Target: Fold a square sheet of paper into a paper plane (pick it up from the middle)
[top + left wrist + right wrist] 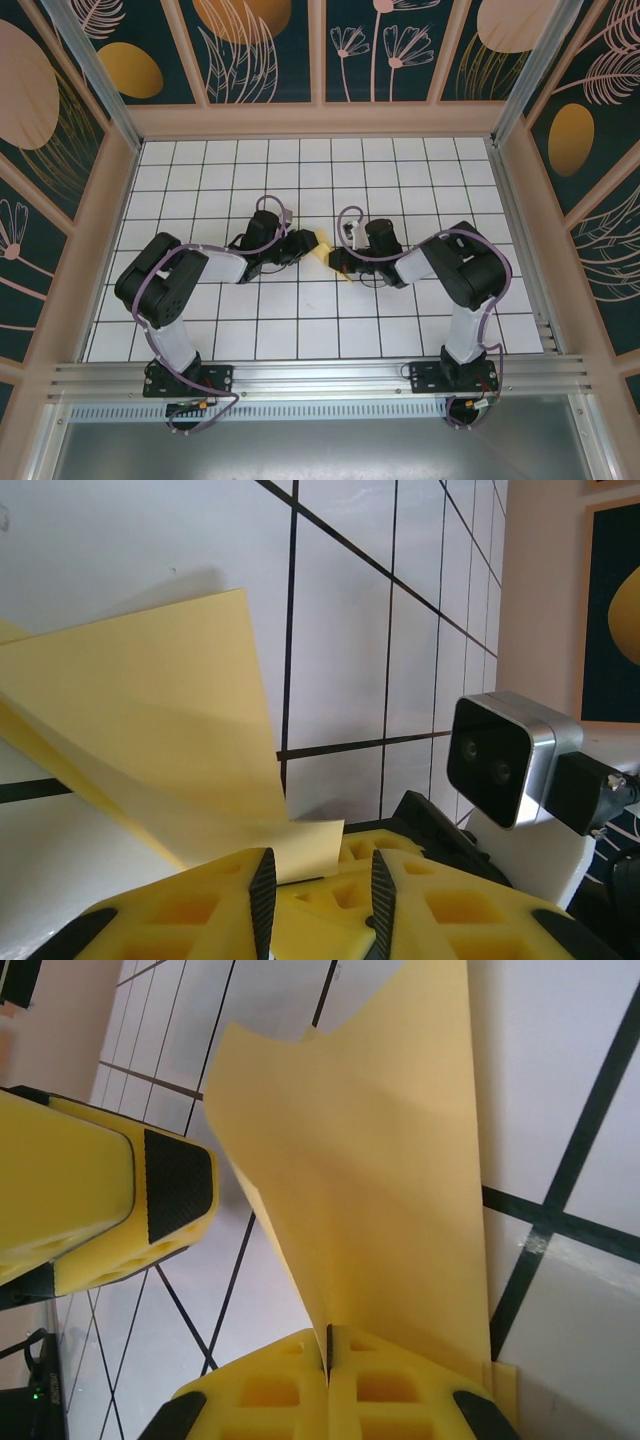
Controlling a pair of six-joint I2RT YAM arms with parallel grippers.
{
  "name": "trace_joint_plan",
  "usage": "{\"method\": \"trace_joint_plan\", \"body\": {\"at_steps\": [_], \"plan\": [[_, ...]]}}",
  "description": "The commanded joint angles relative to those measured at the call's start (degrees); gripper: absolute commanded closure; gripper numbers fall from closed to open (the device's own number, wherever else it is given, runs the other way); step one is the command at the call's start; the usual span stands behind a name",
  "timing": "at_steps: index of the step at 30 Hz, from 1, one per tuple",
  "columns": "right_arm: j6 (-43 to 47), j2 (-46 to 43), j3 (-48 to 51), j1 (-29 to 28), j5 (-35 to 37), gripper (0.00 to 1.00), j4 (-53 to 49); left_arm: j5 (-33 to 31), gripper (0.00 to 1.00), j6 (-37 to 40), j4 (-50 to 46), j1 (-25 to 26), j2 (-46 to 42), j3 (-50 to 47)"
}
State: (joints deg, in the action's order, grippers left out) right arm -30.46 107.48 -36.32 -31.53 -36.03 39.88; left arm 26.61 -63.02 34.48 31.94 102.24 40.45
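The sheet of paper [327, 242], one single yellow piece, is hanging just above the middle of the white grid table [400, 170], caught between the tips of the two arms. It is no longer lying flat. In the right wrist view the sheet [380, 1160] is rising as a folded, tapering flap from that arm's fingertips. In the left wrist view the sheet [150, 720] is showing two layers meeting along a slanted crease, with one corner dipping down toward the fingers.

The right gripper [328, 1360] is pinching the narrow end of the paper, its two yellow fingers pressing together so that only a thin seam is showing. From above, the right gripper [338, 262] is pointing left at the sheet.

The left gripper [320, 888] is standing with its jaws parted, a clear gap lying between the two black pads [263, 885], and the paper's corner is reaching into that gap. From above, the left gripper [306, 245] is pointing right.

One silver-and-black wrist camera [505, 758] with two lenses is facing it. Dark walls [270, 50] with orange ovals and drawn flowers are enclosing the table.
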Motion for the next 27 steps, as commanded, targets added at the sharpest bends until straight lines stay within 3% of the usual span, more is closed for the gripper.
{"method": "trace_joint_plan", "body": {"at_steps": [1,27], "plan": [[-2.0,2.2,-0.9,1.7,-1.7,1.00,-3.1,1.1,0.67,0.5,2.9,0.5,0.1,-0.4],[-6.0,3.7,-5.2,3.7,-4.5,1.00,-12.4,1.8,0.86,2.0,6.3,0.8,6.9,1.6]]}}
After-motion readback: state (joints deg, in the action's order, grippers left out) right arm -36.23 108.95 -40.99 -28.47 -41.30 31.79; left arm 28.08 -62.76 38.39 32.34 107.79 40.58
